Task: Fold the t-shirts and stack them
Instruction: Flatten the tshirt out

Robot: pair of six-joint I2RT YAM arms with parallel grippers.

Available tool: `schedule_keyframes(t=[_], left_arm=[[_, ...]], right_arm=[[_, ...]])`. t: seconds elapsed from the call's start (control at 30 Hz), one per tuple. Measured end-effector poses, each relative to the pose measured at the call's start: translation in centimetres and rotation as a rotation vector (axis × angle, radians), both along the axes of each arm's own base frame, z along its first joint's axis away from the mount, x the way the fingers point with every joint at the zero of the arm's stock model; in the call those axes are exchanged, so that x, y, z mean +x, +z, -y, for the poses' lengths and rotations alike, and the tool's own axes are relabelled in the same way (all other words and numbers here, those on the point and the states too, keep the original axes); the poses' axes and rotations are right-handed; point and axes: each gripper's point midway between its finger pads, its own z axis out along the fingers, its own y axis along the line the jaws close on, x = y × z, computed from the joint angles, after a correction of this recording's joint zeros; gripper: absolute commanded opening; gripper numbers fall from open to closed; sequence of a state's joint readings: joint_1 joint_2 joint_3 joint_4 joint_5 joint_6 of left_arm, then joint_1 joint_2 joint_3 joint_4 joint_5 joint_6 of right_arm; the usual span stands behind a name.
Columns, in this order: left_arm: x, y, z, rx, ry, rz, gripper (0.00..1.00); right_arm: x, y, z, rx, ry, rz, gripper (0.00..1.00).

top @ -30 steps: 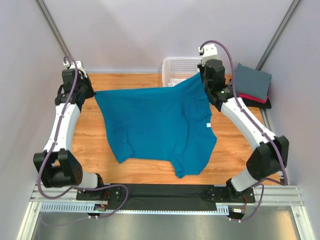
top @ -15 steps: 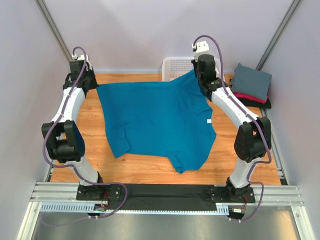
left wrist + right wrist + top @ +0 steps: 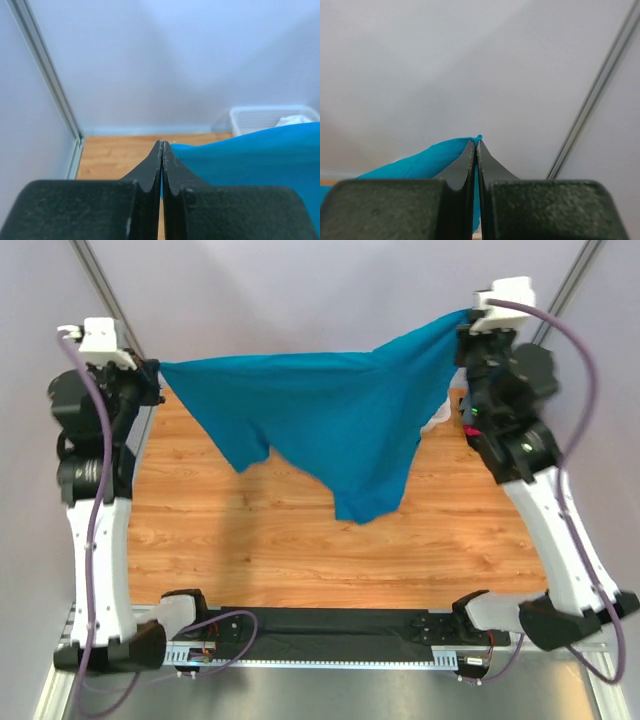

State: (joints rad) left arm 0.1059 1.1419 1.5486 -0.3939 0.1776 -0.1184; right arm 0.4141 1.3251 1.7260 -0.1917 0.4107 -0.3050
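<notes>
The teal-blue t-shirt [image 3: 330, 410] hangs in the air, stretched between my two raised grippers, and its lowest fold [image 3: 362, 508] dangles above the wooden table [image 3: 250, 550]. At the upper left, my left gripper [image 3: 157, 370] is shut on one corner of the cloth; the left wrist view shows the jaws [image 3: 161, 146] pressed together with teal cloth [image 3: 250, 157] running off to the right. My right gripper [image 3: 466, 320] is shut on the opposite corner, higher up at the upper right. In the right wrist view a teal tip pokes out above the closed jaws [image 3: 476, 142]. The other t-shirts are mostly hidden.
The white lattice basket [image 3: 260, 116] stands at the back by the wall with white cloth [image 3: 295, 120] inside; from above only a white sliver [image 3: 436, 420] shows under the shirt. Grey walls and metal frame posts [image 3: 105, 290] close in the back and sides.
Both arms have risen and spread outward, lifting the teal t-shirt off the table. It was already held by its corners before and now hangs stretched between the grippers.
</notes>
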Motion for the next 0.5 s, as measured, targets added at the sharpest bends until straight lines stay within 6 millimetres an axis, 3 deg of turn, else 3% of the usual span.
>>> schedule_keyframes(t=[0.07,0.13,0.27,0.33,0.5], left_arm=[[-3.4,3.2,0.9,0.014,-0.030,0.096,0.00],[-6.5,5.3,1.6,0.024,-0.054,0.164,0.00],[-10.9,6.8,2.6,0.034,-0.083,0.216,0.00],[-12.4,6.8,2.8,0.035,-0.084,0.215,0.00],[-15.6,7.0,2.7,0.040,-0.059,0.202,0.00]], right_arm=[[-4.3,4.1,1.7,0.032,0.005,0.093,0.00],[-7.9,7.0,3.1,0.050,0.016,0.159,0.01],[-14.4,11.6,5.1,0.065,0.056,0.253,0.01],[-16.7,13.1,5.7,0.070,0.078,0.288,0.00],[-19.7,13.4,6.4,0.043,0.110,0.282,0.01]])
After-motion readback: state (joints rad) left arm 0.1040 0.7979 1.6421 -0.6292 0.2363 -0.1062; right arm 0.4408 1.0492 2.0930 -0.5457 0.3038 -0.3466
